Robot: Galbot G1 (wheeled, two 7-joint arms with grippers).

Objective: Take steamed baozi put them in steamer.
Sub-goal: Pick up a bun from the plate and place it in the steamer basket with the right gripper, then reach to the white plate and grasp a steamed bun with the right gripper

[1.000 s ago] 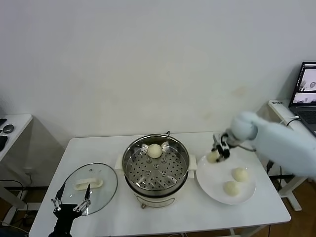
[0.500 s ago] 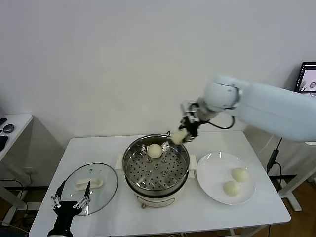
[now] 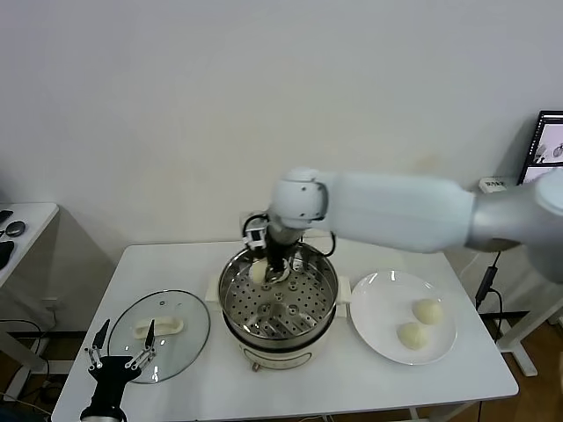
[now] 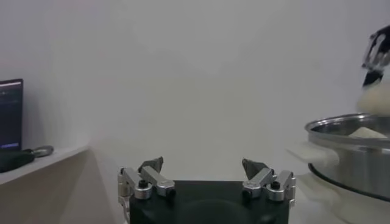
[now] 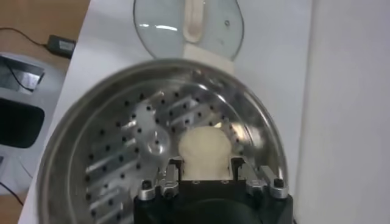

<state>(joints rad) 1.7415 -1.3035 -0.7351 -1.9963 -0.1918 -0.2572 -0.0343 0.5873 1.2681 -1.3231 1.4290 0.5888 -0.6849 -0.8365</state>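
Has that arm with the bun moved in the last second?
Yes. The right gripper, shut on a baozi, has swung from over the white plate leftward to above the steamer.

No readable text anywhere. The laptop screen (image 3: 550, 141) at three o'clock in the head view glows with small pictures, but any lettering on it is too small to read. The white box (image 3: 493, 185) just below it carries a dark mark, also illegible. The steamer (image 3: 230, 309), the glass lid (image 3: 189, 338) and the plate (image 3: 374, 308) show no brand or label. Nothing legible on the dark screen (image 4: 10, 112) in the left wrist view either.
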